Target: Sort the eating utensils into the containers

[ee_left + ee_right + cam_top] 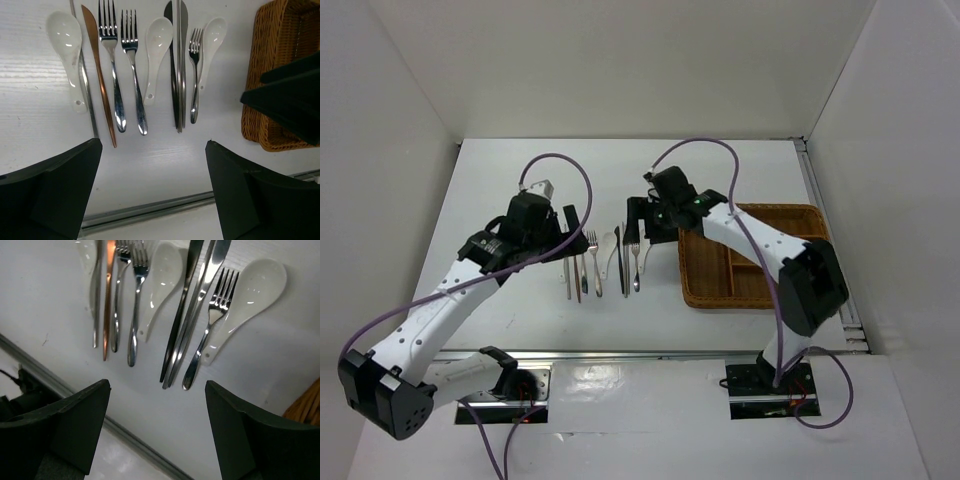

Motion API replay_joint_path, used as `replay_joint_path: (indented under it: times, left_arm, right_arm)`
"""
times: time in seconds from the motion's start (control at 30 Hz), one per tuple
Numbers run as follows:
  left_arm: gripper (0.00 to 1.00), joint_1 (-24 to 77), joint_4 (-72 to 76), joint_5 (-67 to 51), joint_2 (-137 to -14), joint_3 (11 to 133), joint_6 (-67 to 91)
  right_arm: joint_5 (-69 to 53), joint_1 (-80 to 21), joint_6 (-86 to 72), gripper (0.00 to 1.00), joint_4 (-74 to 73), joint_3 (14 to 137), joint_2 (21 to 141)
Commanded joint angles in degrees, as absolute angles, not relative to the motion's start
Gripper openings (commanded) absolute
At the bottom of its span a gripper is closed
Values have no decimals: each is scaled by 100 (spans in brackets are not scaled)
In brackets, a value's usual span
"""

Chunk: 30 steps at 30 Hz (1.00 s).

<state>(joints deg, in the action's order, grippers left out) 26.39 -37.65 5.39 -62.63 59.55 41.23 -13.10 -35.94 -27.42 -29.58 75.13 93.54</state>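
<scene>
Enclosing everything, plain white walls point(410, 70) stand on three sides of a white rectangular table point(520, 180) with a metal rail point(620, 353) along its near edge. Next, one rectangular brown woven wicker tray point(798, 212) with inner dividers, at the table's right; the right arm point(760, 245) crosses it, so its compartments show only partly and any contents cannot be made out. Then the left gripper point(153, 145): black fingers spread wide, nothing between them, handle ends of the row just ahead of the gap. The right gripper point(157, 385): likewise wide and bare, over the row's right part. Smallest, the eating utensils point(600, 262): one row side by side on the table, left of the tray, apart from it. Counted: three white soup spoons point(159, 37), three silver forks point(129, 45), a copper-coloured knife point(93, 40), a dark slim knife point(177, 65), silver chopsticks, a silver knife. Some far ends cut off in both wrist views.
</scene>
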Motion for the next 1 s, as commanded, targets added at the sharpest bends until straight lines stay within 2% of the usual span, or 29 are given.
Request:
replay_joint_path:
  times: [0.0,0.27,0.43,0.6,0.77,0.97]
  left_arm:
    - [100,2375,-3516,755,-6117,5854,3780]
    - [100,1416,-2910,-490,-6652,5791,3244]
    - [100,1284,-2769,-493,-6715,5730,2989]
    - [99,722,-2278,-710,-6785,5239,2988]
    - [93,98,-1277,-1343,-7075,4799,2761]
    - [86,-227,-739,-1414,-7566,4676,2522]
  right_arm:
    - [-1074,-3612,-2882,84,-2804,8015,9843]
    - [-572,-3612,-2892,81,-2795,8647,10817]
    - [-799,-3489,-2839,76,-2962,9123,11373]
    - [-1010,-3489,-2777,75,-2831,9123,11373]
    - [-1248,-3489,-2585,75,-2646,9070,11215]
    - [-1248,-3489,-2443,75,-2593,9070,11092]
